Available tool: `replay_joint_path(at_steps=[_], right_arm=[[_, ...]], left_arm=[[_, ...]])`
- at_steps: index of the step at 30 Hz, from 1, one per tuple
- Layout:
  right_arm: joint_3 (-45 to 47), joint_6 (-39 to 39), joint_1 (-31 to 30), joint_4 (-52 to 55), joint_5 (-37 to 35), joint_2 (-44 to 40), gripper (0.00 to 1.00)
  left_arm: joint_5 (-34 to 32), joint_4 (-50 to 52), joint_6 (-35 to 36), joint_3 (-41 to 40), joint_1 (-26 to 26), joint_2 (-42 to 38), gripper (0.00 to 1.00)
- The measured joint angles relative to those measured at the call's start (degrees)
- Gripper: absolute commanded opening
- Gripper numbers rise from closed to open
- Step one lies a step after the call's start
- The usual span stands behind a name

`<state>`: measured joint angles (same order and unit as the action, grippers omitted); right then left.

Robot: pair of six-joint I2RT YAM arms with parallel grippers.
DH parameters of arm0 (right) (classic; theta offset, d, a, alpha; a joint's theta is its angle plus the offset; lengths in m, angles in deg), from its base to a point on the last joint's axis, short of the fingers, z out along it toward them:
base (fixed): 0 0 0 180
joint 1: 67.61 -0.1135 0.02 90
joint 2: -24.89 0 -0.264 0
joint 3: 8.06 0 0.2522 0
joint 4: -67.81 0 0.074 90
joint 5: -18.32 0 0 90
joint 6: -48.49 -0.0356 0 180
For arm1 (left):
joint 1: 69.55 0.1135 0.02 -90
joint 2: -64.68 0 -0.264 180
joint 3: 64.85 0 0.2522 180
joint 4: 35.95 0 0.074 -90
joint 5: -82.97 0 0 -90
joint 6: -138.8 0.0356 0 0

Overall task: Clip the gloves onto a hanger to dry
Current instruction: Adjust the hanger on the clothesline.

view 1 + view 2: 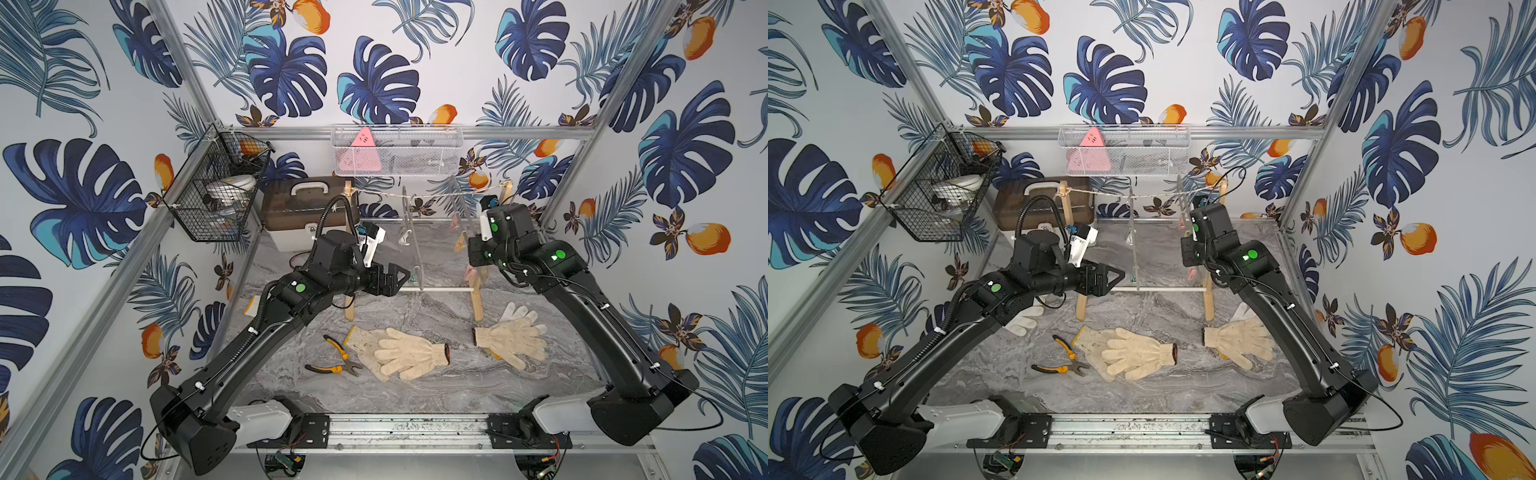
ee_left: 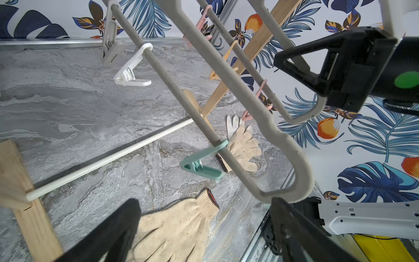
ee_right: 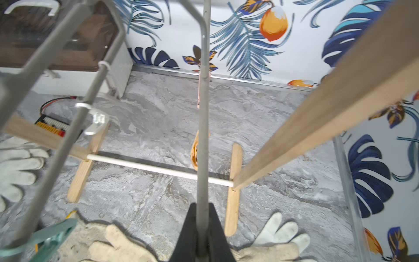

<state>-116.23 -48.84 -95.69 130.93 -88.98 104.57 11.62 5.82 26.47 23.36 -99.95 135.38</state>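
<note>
Tropical leaf-and-fruit wallpaper covers the three walls around a grey marbled surface (image 1: 415, 395). Judging from how things lie, the task has barely begun. No glove hangs from any clip, and every glove in view lies flat on the surface.

From the left, one pale glove (image 1: 1025, 320) lies half under the left arm. The left gripper (image 1: 397, 279) hangs above the surface with its jaws wide apart and nothing in them, close to the lower corner of the first hanger (image 2: 226, 65). That hanger's grey clip (image 2: 110, 45), white clip (image 2: 130, 78) and teal clip (image 2: 201, 169) are all empty.

In front of the rack, two cream gloves (image 1: 409, 353) overlap, one with a yellow cuff and one with a dark red cuff. Further right, a second heap of gloves (image 1: 513, 338) lies near the rack's right foot. The right gripper (image 3: 201, 233) is clamped on the bar of the second hanger (image 3: 202, 113), whose pink and orange clips carry nothing either. All the clipping is left to do.

Around them, left to right:
- A black wire basket (image 1: 208, 208) hangs on the left frame.
- A brown-lidded box (image 1: 303, 208) stands at the back.
- Orange-handled pliers (image 1: 337, 347) lie just left of the overlapping gloves.
- A white mesh basket (image 1: 415, 164) hangs on the back rail.
- The wooden rack (image 1: 478, 303) carries both hangers on its string.
</note>
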Motion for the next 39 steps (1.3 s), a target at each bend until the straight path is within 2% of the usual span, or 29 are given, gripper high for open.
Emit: replay_joint_path(at_steps=[7,10,15,23,31,39], right_arm=[[-2.0,3.9,6.1,1.2,3.6,0.0,0.03],[-2.4,4.8,7.3,1.3,4.7,0.1,0.12],[-2.1,5.0,7.6,1.6,6.5,0.0,0.23],[-1.1,5.0,7.6,1.6,8.4,-0.8,0.33],[-1.6,5.2,7.6,2.0,9.3,-1.8,0.5],[-4.9,6.6,6.8,5.7,10.5,-3.9,0.62]], left_arm=[[0.0,0.3,0.0,0.6,0.0,0.3,0.96],[0.0,0.3,0.1,0.6,0.0,0.3,0.96],[-0.1,1.2,1.1,0.5,0.0,0.3,0.96],[-1.6,4.3,3.0,0.5,0.0,-0.6,0.97],[-6.3,8.7,4.9,-0.8,0.0,-2.6,0.97],[-12.3,13.4,6.0,-1.6,1.6,-5.0,0.98]])
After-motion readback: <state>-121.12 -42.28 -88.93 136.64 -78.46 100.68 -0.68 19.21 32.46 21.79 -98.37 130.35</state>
